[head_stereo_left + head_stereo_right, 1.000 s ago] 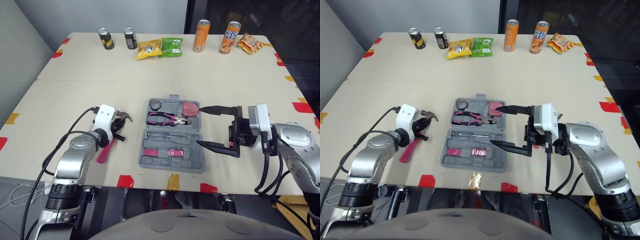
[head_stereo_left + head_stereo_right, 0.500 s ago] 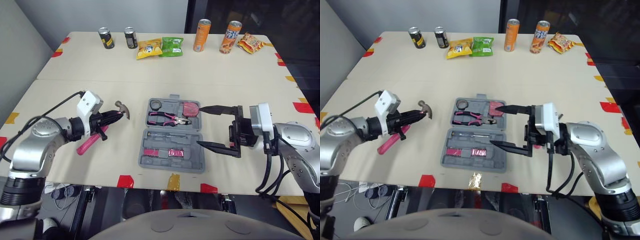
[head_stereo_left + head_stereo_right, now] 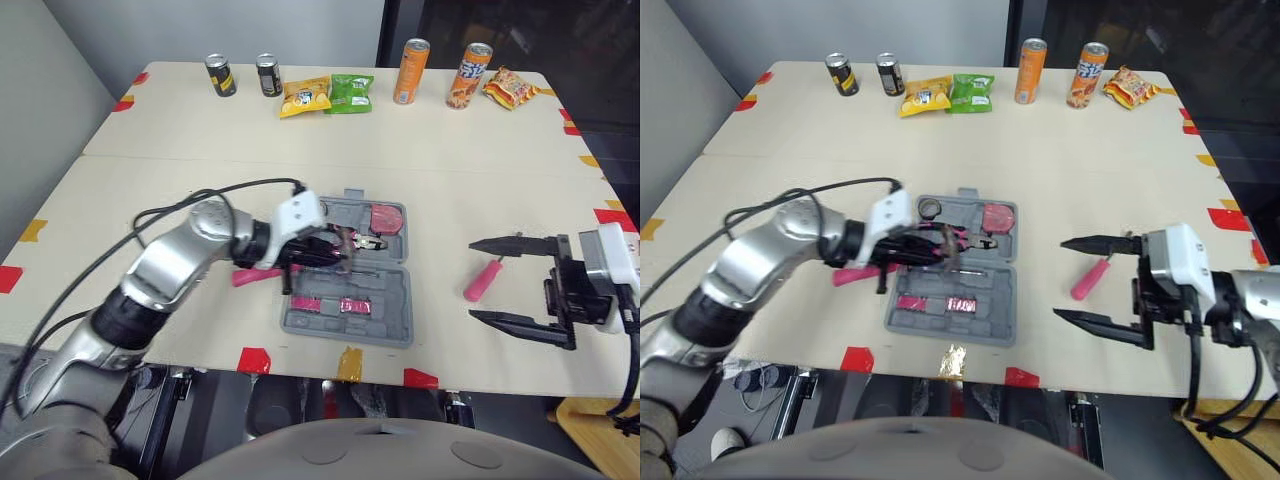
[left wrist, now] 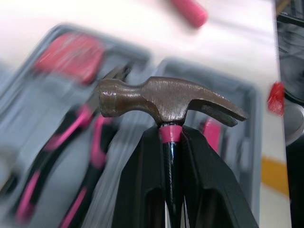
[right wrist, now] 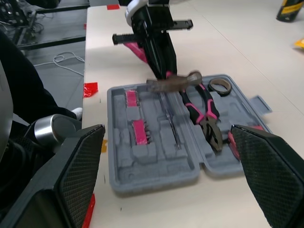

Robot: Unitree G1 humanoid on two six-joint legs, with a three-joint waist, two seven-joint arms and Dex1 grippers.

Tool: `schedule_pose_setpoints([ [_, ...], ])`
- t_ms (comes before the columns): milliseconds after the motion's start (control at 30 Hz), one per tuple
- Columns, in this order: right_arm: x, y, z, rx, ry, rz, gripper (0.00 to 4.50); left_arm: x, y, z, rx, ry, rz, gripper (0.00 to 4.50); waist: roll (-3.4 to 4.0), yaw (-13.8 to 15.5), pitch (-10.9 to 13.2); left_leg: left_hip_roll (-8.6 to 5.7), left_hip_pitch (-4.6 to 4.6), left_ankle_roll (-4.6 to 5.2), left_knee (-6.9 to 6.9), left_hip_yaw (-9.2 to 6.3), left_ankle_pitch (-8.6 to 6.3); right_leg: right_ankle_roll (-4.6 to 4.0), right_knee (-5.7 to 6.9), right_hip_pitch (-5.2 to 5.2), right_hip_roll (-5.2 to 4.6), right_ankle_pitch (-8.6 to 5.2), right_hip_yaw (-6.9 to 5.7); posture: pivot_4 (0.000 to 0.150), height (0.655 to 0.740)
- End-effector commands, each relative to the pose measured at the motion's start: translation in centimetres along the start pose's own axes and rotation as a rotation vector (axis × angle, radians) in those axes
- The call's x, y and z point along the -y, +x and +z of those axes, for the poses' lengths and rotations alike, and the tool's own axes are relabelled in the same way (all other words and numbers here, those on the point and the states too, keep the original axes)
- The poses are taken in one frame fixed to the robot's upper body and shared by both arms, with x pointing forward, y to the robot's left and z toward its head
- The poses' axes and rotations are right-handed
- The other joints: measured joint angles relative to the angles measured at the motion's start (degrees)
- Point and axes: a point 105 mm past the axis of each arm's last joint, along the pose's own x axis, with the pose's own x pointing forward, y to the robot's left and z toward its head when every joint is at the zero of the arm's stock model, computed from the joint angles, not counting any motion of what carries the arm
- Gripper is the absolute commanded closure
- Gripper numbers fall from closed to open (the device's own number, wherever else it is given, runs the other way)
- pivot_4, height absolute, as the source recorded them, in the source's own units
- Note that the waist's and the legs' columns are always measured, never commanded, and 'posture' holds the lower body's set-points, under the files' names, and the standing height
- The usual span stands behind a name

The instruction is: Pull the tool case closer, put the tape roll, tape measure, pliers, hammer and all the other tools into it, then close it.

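The grey tool case [image 3: 395, 325] lies open at the table's middle. Its far half holds the tape roll [image 3: 930, 207], the red tape measure [image 3: 385, 217] and the pink-handled pliers [image 5: 202, 107]. My left gripper [image 3: 322, 255] is shut on the hammer's neck just under the head [image 4: 166, 97], holding it low over the case's middle above the pliers. The hammer's pink handle [image 3: 252, 277] sticks out past the case's left edge. A pink-handled tool [image 3: 483, 280] lies on the table right of the case. My right gripper [image 3: 520, 290] stands open beside that tool, holding nothing.
Along the far edge stand two dark cans [image 3: 218, 75], two snack bags [image 3: 325, 95], two orange cans [image 3: 410, 72] and another bag [image 3: 505, 88]. Tape marks dot the table's edges. The front edge is close in front of the case.
My left arm swung right, carrying the hammer from the table's left to over the open case. My right gripper drew back to the right, uncovering the pink-handled tool.
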Motion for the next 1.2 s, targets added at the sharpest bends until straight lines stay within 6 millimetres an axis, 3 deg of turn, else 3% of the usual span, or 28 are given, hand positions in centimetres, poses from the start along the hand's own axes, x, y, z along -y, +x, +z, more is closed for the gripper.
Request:
schedule_pose_setpoints([
  [33, -0.4, -1.3, 1.0, -0.030, -0.031, 0.004, 0.00, 1.1, 2.0, 1.3, -0.054, 0.084, -0.030, 4.49, 0.00, 0.07, 0.00, 0.00, 0.00, 0.00, 0.00, 0.00, 0.00, 0.00, 0.00, 0.00, 0.00, 0.00, 0.00, 0.150, 0.7400],
  [267, -0.1, -3.0, 0.4, -0.082, -0.005, 0.013, 0.00, 2.2, 5.0, 1.5, -0.168, 0.151, -0.094, 4.49, 0.01, 0.19, 0.00, 0.00, -0.01, 0.02, 0.05, -0.06, 0.00, 0.04, 0.00, 0.05, 0.02, 0.01, -0.05, 0.150, 0.7400],
  [467, 0.9, -3.5, 0.3, -0.104, -0.014, 0.025, 0.00, 2.4, 6.5, 1.1, -0.225, 0.193, -0.114, 4.49, 0.03, 0.11, -0.02, -0.02, -0.03, 0.05, 0.11, -0.07, 0.00, 0.09, -0.01, 0.07, 0.00, 0.03, -0.04, 0.150, 0.7400],
  [767, 1.2, -3.4, 0.4, -0.111, -0.031, 0.040, 0.00, 1.8, 8.1, 0.2, -0.321, 0.213, -0.105, 4.49, 0.04, 0.25, -0.02, -0.02, -0.08, 0.08, 0.18, -0.11, 0.00, 0.12, -0.01, 0.07, -0.01, 0.05, -0.07, 0.150, 0.7400],
  [1033, 1.1, -3.4, 0.5, -0.111, -0.035, 0.039, 0.00, 1.6, 8.4, 0.0, -0.346, 0.208, -0.098, 4.49, 0.05, 0.27, -0.03, -0.02, -0.05, 0.12, 0.22, -0.12, 0.00, 0.13, 0.05, 0.09, -0.01, 0.06, -0.08, 0.150, 0.7400],
  [1100, 1.1, -3.4, 0.5, -0.109, -0.035, 0.038, 0.00, 1.4, 8.4, 0.2, -0.336, 0.206, -0.086, 3.46, 0.06, 0.28, -0.03, -0.02, -0.05, 0.12, 0.23, -0.12, 0.00, 0.13, 0.05, 0.10, -0.02, 0.06, -0.08, 0.150, 0.7400],
  [1200, 1.1, -3.3, 0.4, -0.107, -0.035, 0.037, 0.00, 0.9, 7.7, 0.9, -0.307, 0.193, -0.071, 2.46, 0.06, 0.29, -0.03, -0.02, -0.06, 0.12, 0.25, -0.12, 0.00, 0.13, 0.04, 0.10, -0.02, 0.06, -0.08, 0.150, 0.7400],
])
